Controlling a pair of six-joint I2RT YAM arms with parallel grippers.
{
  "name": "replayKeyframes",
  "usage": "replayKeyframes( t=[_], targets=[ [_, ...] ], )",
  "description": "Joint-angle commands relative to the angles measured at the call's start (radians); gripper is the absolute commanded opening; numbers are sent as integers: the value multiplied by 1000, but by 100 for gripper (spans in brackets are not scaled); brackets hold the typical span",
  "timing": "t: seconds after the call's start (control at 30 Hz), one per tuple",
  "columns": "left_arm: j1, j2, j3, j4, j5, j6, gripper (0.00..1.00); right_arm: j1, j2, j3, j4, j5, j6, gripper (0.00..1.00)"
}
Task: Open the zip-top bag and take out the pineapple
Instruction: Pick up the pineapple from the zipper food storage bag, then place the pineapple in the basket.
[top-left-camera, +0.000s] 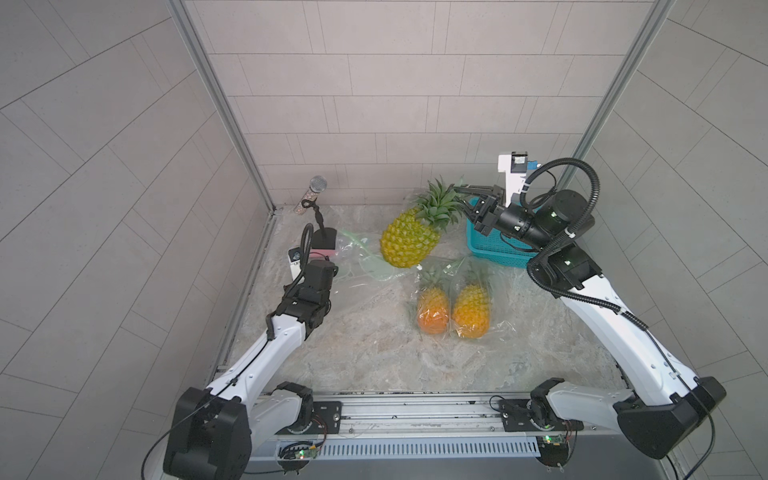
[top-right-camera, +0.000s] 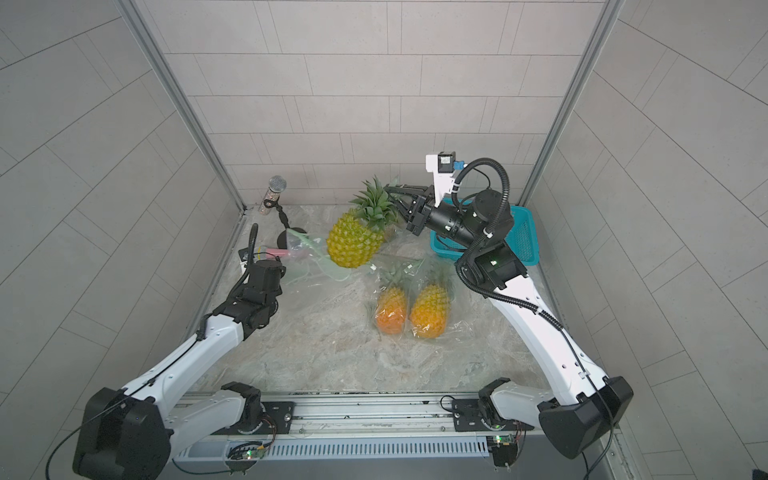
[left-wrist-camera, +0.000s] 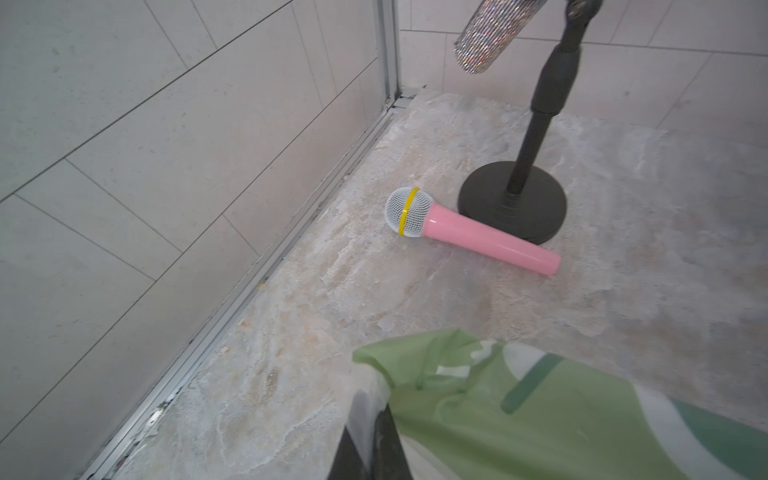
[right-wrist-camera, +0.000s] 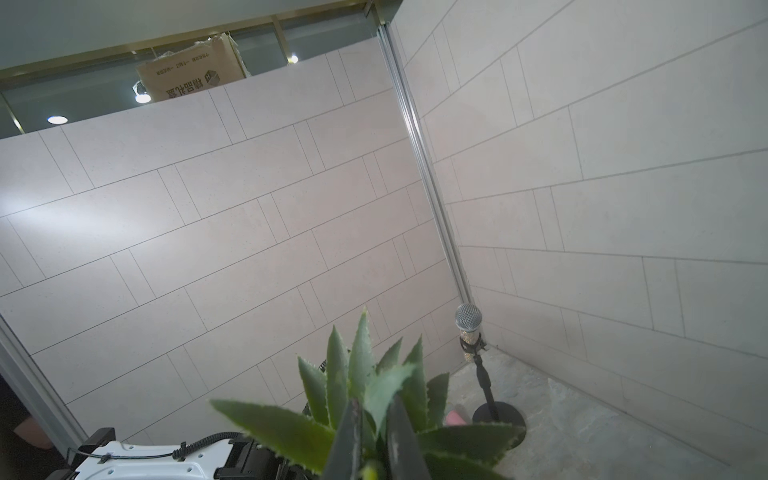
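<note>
Nearest, two bagged pineapples (top-left-camera: 434, 307) are seen lying side by side on the table (top-left-camera: 365, 357). Farther in, the green zip-top bag (left-wrist-camera: 519, 415) is pinched in the closed left gripper (left-wrist-camera: 368, 432). Beyond, the pineapple (top-left-camera: 409, 241) is held tilted outside the bag, its crown clamped by the right gripper (top-left-camera: 460, 200), beside the blue basket (top-left-camera: 490, 249).

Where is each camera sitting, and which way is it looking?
Top views: overhead at the front, looking down on the marbled tabletop; white left arm and right arm show.
Left wrist: on the left arm, facing the pink toy microphone; left fingers pinch the clear green plastic bag.
Right wrist: on the right arm, facing the tiled walls; right fingers grip the yellow pineapple's crown.
Shared: both wrist views show the glittery silver microphone.
</note>
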Motion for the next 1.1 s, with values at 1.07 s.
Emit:
replayKeyframes(
  t=[1.07],
  targets=[
    [44, -182, 12, -169, -40, -85, 0, -559, 202, -84, 194, 588, -217, 0]
  ],
)
